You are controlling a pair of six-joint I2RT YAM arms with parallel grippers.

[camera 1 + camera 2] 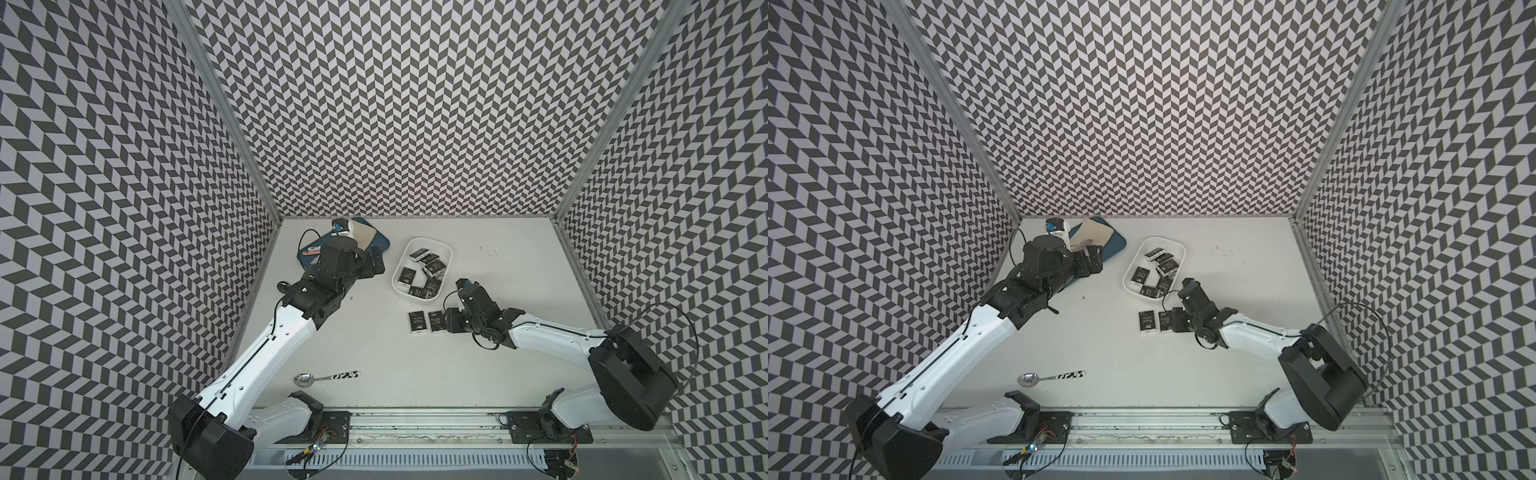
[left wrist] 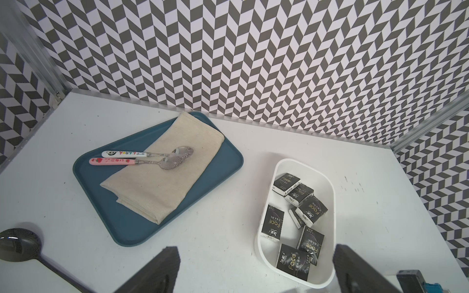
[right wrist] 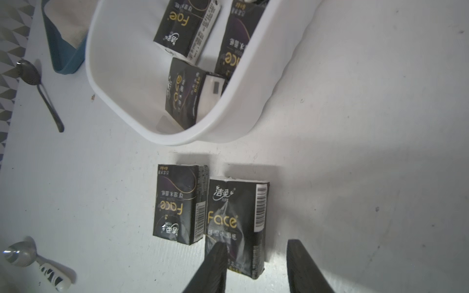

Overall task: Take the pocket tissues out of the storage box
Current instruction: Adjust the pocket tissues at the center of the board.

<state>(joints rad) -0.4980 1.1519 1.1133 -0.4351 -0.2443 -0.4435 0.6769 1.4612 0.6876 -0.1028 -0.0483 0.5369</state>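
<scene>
Right claw (image 3: 256, 243): low over the counter (image 3: 355, 152), fingers (image 3: 215, 263) parted partway, holding nothing. One finger crosses the near end of a loose packet (image 3: 236, 220); I cannot tell if it touches. The other finger stands off that packet's side, with bare counter between them.

Second loose packet (image 3: 177, 203): flat on the counter, edge to edge with the first, on the side away from the free finger.

Storage box (image 3: 228, 121): just beyond both loose packets from the right claw, its rounded end toward the fingertips. Seven pocket tissues (image 2: 272, 224) lie jumbled inside, some leaning on one another.

Left claw (image 2: 256, 250): fingers spread wide, nothing between them. It hangs above the counter with the box's near end just ahead of it and a blue tray (image 2: 223, 177) ahead on its other side. The tray carries a beige cloth (image 2: 162, 182).

In both top views the two claws sit well apart, with the box between them (image 1: 400, 270).
</scene>
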